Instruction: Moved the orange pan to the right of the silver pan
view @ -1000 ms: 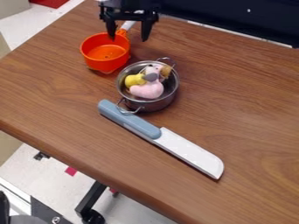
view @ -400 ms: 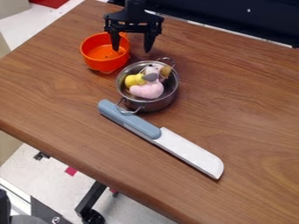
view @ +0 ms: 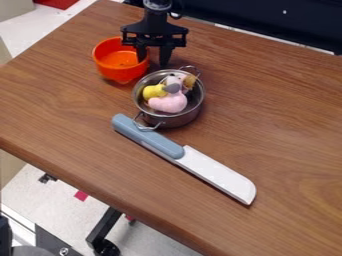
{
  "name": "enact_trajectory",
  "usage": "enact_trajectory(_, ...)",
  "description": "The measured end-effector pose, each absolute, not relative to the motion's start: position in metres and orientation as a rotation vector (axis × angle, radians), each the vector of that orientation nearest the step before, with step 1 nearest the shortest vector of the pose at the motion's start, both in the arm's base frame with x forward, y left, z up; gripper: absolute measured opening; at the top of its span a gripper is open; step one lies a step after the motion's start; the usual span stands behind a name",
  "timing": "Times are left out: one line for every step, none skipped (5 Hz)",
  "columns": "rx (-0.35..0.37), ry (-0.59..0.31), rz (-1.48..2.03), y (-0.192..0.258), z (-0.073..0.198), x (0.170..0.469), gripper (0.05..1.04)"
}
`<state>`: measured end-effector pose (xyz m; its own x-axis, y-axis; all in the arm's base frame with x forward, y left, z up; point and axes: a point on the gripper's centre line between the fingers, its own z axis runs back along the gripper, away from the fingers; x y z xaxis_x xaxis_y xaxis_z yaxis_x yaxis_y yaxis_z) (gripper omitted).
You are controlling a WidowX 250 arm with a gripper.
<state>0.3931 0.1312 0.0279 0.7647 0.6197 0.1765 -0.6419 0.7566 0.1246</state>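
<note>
Right now the orange pan (view: 121, 59) sits upright on the wooden table (view: 280, 105), up and to the left of the silver two-handled pan (view: 175, 119) in the camera view and near it. The black gripper (view: 153, 63) is unclenched, its two fingers apart: one reaches over the orange rim, the other hangs outside, on the side towards the silver pan.

The orange pan looks like thin moulded plastic, so probably light, fairly stiff and hard to break, though its smooth wall could slip. Pinching that right-hand wall, well below the lip, seems the best hold; off-centre, the bowl may tilt or swivel. It likely needs lifting clear of the silver pan's wire handle and the pink toy (view: 168, 103) inside.
</note>
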Motion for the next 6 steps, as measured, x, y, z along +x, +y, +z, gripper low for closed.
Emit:
enact_trajectory(0.181,-0.138,0.689,0.136,0.029,0.393,0.168)
enact_trajectory(0.177,-0.160,0.683,0.143,0.032,0.397,0.067)
enact_trajectory(0.172,-0.204,0.680,0.157,0.053,0.409,0.056)
enact_trajectory(0.174,-0.224,0.641,0.159,0.065,0.416,0.056)
enact_trajectory(0.156,-0.253,0.571,0.151,0.088,0.424,0.056)
enact_trajectory(0.086,-0.291,0.475,0.117,0.128,0.426,0.056)
